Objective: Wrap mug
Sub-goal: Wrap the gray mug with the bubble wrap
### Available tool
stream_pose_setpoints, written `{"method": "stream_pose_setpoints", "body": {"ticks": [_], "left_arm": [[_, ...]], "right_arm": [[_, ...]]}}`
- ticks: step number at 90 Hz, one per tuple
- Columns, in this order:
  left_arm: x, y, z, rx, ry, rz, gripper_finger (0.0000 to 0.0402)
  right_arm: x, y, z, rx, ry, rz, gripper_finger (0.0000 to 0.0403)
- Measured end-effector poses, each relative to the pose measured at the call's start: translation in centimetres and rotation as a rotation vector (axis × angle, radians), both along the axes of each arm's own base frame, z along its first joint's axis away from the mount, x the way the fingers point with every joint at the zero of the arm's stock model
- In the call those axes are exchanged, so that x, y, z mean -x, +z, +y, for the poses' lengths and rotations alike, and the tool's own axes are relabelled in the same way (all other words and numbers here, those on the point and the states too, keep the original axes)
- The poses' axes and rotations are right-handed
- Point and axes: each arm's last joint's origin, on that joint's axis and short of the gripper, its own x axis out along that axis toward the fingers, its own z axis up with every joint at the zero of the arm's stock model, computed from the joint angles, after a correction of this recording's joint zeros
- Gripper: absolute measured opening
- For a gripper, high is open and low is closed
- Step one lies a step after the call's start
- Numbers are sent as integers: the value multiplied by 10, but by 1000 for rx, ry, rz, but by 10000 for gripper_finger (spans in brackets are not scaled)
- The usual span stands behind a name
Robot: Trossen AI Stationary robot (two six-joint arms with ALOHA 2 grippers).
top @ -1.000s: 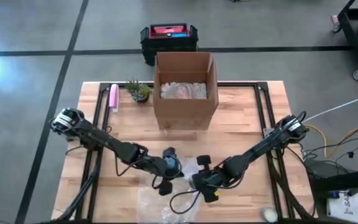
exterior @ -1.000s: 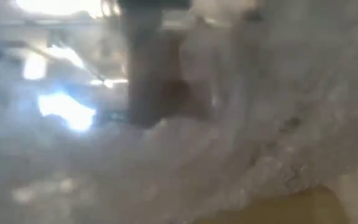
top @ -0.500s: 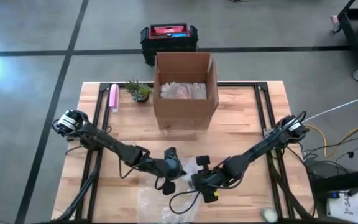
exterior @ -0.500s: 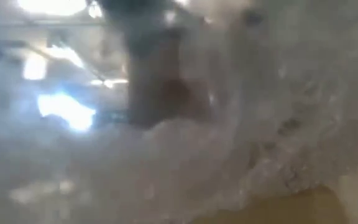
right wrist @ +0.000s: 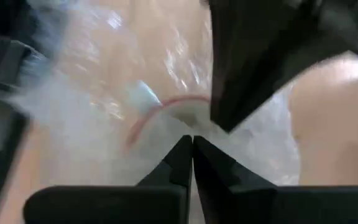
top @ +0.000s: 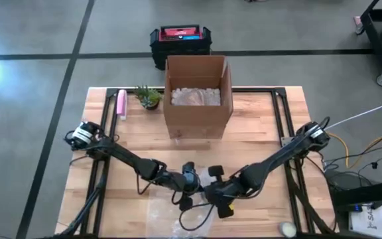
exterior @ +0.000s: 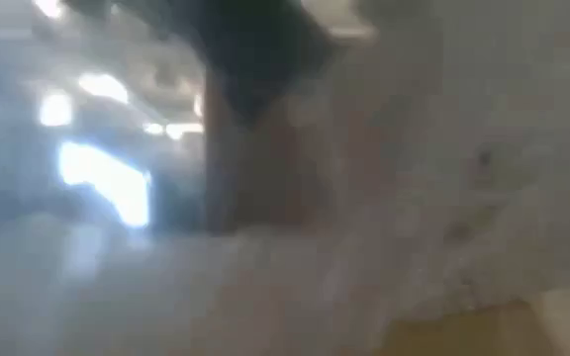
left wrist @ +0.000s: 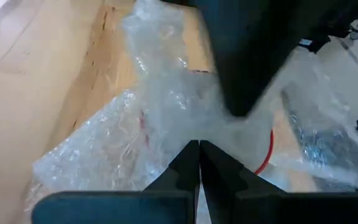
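I see the mug (left wrist: 263, 158) only as a white body with a red rim, swathed in clear bubble wrap (left wrist: 166, 118) that lies crumpled over it at the table's front middle.

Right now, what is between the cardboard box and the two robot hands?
In the high view, only bare wooden table lies between the cardboard box and the left end effector and right end effector, which meet over the bubble wrap.

**Left arm closes in on the right**

The left gripper (top: 192, 186) now sits farther toward the table's right edge, tight beside the right gripper (top: 211, 193), dragging the bubble wrap (left wrist: 166, 118) along; its elbow is further over the table too.
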Motion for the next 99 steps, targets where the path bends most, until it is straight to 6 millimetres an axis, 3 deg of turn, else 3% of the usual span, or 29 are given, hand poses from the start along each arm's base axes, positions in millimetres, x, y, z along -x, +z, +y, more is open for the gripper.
{"method": "stream_pose_setpoints", "body": {"ticks": [20, 38, 55, 70, 85, 99], "left_arm": [[0, 0, 0, 4, 2, 0, 0], [0, 0, 0, 4, 5, -1, 0], [0, 0, 0, 7, 3, -4, 0], [0, 0, 0, 2, 2, 0, 0], [0, 0, 0, -2, 0, 0, 0], [0, 0, 0, -1, 0, 1, 0]], "right_arm": [[-3, 11, -6, 83, -42, -37, 0], [-15, -48, -8, 83, -29, 123, 0], [-21, -72, -5, 86, -10, 185, 0], [-20, -45, -5, 62, 11, 162, 0], [-7, 12, -8, 1, 20, 43, 0], [1, 28, -11, -27, 10, -10, 0]]}}
